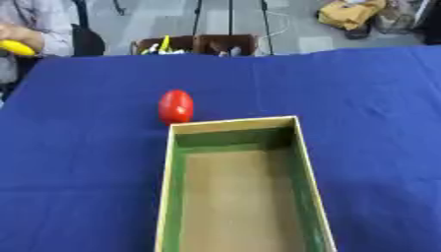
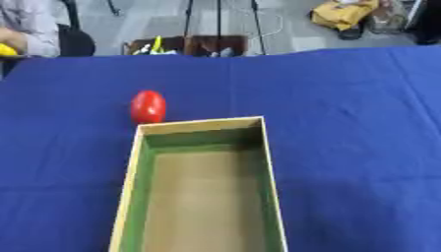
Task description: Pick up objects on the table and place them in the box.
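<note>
A red, egg-shaped object (image 1: 175,106) lies on the blue tablecloth (image 1: 362,98), just beyond the far left corner of the box. The box (image 1: 169,167) is a long open cardboard tray with cream rims, green inner walls and a bare brown floor; nothing lies inside it. It runs from mid-table down past the near edge of the view. Neither of my hands shows in either eye view.
A person sits at the far left edge holding a yellow thing (image 1: 15,47), off the table. Behind the table's far edge stands a brown crate (image 1: 196,44) with small items, and a yellow-brown bag (image 1: 351,14) lies on the floor.
</note>
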